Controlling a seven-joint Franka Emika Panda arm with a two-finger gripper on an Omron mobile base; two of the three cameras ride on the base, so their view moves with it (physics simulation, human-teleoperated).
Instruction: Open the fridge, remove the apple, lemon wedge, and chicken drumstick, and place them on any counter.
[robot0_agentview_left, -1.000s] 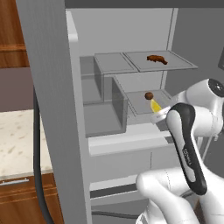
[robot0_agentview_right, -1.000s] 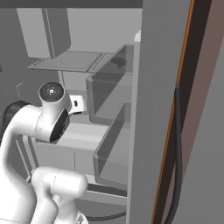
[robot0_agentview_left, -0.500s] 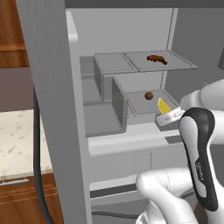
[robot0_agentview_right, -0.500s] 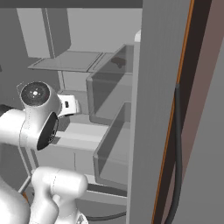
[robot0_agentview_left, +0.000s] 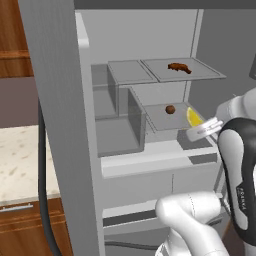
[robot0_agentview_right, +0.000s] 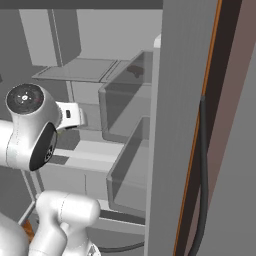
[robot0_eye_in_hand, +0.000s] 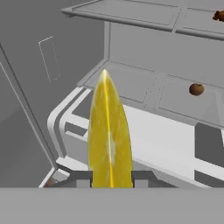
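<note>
The fridge stands open, with its grey door edge close on the left. My gripper is in front of the right middle shelf, shut on the yellow lemon wedge. In the hand view the lemon wedge stands upright between the gripper fingertips. The round dark apple lies on that same shelf, a little left of and behind the wedge, and appears as the apple further in. The chicken drumstick rests on the upper glass shelf. The cream counter lies left of the door.
A clear bin sits at the shelf's left side. The other fridge door, with a dark handle down its edge, is close on the right. Brown wooden cabinets sit under the counter.
My gripper has drawn back to the right, out from over the shelf, carrying the lemon wedge with it. The apple and drumstick have stayed put.
</note>
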